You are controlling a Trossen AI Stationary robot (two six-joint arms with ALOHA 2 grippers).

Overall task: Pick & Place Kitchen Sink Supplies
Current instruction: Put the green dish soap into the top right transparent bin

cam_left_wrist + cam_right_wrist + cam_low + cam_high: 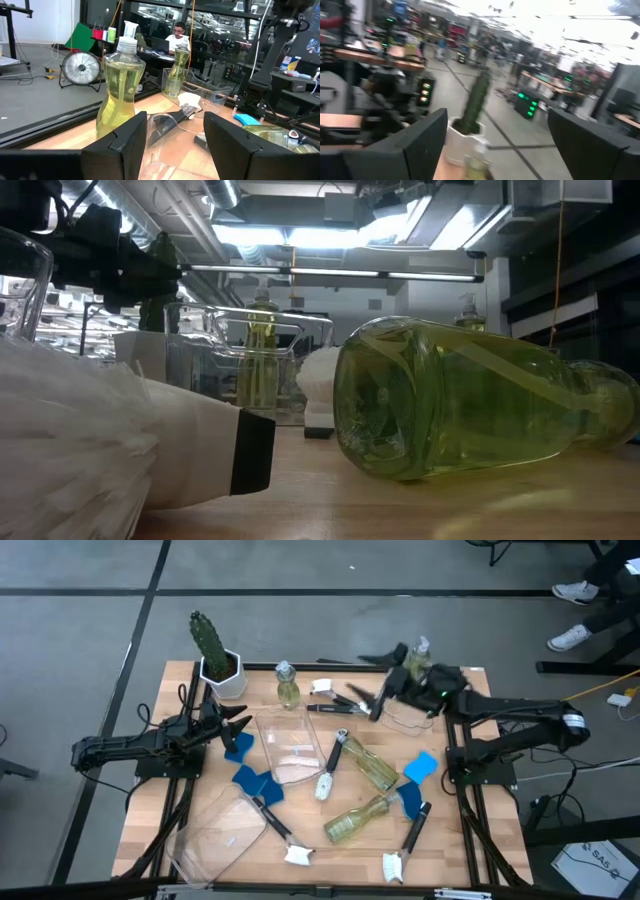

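My left gripper [243,726] is open and empty at the table's left, above a blue sponge [238,746]. Its fingers [175,142] point toward an upright soap bottle [120,85], which stands near the far edge [287,686]. My right gripper [379,700] is open and empty at the far right, beside a second upright bottle [418,656]. Its wrist view [495,145] looks toward the cactus [476,102]. Two bottles [366,762] [358,819] lie on their sides in the middle of the table. Several brushes [331,766] [276,828] [405,843] and more sponges [254,783] [421,766] lie flat on the table.
One clear bin [295,748] sits at the centre, one [222,833] at the near left, and one [410,718] at the far right under the right arm. The potted cactus [212,648] stands at the far left corner. People sit in the room beyond the table.
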